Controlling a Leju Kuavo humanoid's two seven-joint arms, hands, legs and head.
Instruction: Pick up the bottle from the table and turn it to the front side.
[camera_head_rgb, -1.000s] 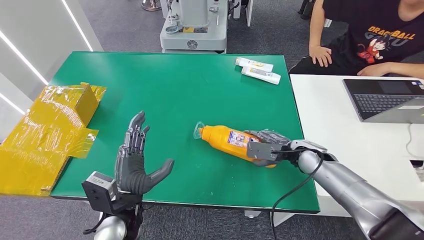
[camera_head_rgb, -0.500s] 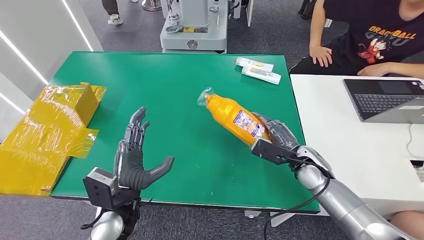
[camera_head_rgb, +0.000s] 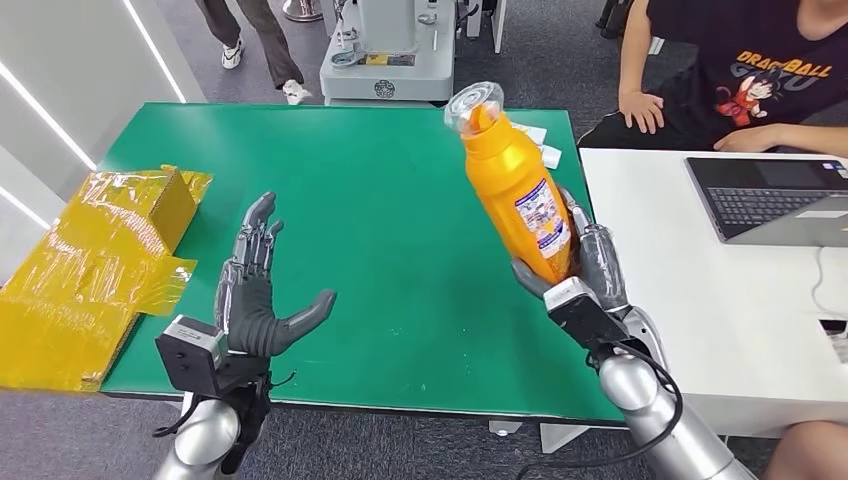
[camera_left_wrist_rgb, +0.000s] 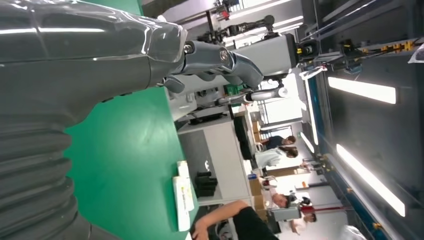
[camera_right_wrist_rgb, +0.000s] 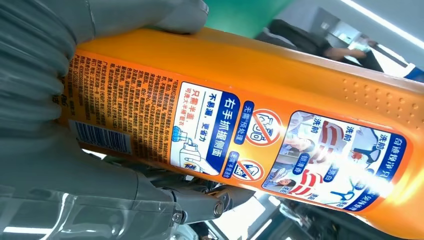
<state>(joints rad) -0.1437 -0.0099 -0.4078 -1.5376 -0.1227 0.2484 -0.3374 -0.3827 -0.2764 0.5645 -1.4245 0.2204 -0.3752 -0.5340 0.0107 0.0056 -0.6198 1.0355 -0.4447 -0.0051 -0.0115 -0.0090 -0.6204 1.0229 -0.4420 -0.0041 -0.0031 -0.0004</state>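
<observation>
Lifting: bottle (camera_head_rgb: 518, 195) now clear of the table (camera_head_rgb: 350, 200), raised from lying flat a second ago to nearly upright, cap end tilted toward the far edge.
Right hand (camera_head_rgb: 580, 270): clasped around the bottle's lower body, above the table's right edge; the right wrist view shows thumb and fingers wrapped on either side of the orange body (camera_right_wrist_rgb: 280, 65).
Label: small-print panel with barcode (camera_right_wrist_rgb: 102, 136) faces the wrist camera; in the head view a label patch faces the robot's right.
Left hand (camera_head_rgb: 255, 300): released, fingers apart, palm facing away near the front edge, almost unmoved over the last second.
Task meaning: pick-up appears complete; a turn about the bottle's long axis likely remains, perhaps with the left hand's help.
Surroundings: yellow wrapped box (camera_head_rgb: 110, 240) at the left edge; two small tubes (camera_head_rgb: 545, 152) by the far right corner, partly behind the bottle.
</observation>
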